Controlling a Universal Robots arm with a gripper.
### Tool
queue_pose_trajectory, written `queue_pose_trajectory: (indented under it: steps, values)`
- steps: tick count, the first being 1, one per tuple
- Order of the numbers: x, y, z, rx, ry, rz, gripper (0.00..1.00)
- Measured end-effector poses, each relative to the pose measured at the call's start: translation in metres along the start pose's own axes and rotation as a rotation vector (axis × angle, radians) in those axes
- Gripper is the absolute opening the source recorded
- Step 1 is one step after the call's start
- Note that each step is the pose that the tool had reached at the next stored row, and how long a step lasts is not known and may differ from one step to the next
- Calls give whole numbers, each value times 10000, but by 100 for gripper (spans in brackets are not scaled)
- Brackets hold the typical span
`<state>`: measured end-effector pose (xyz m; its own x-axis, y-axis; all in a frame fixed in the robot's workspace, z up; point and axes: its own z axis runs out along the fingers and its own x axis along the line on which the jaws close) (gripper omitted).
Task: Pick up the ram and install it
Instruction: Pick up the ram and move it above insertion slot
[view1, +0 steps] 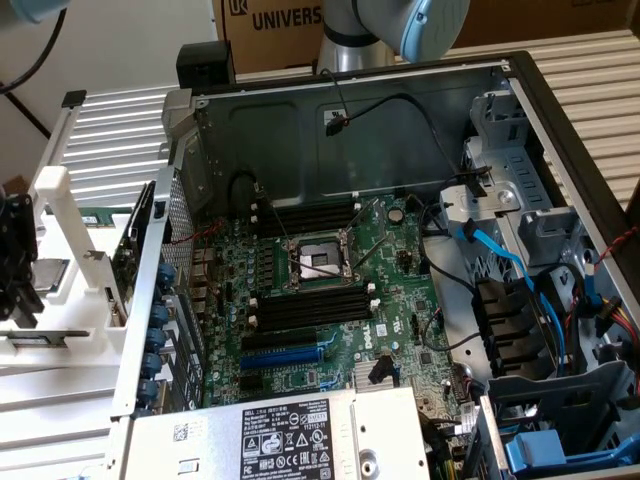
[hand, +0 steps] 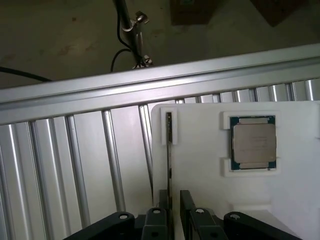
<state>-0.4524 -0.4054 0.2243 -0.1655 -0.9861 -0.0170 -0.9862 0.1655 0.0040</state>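
Here the ram (hand: 169, 150) stands on edge in a slot of the white holder (hand: 200, 175) on the slatted desk (hand: 75, 165), with your jaws open astride its end and one side closer than the other. Centre them on the stick and grip it square. The processor chip (hand: 253, 141) lies apart in its own recess; only the slot walls crowd you.
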Motion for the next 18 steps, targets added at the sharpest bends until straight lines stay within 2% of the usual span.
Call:
queue_pose_trajectory:
  steps: [8,18]
  values:
    - [47,-9,63,7,0,-108,24]
    - [44,-35,100,75,-12,-584,24]
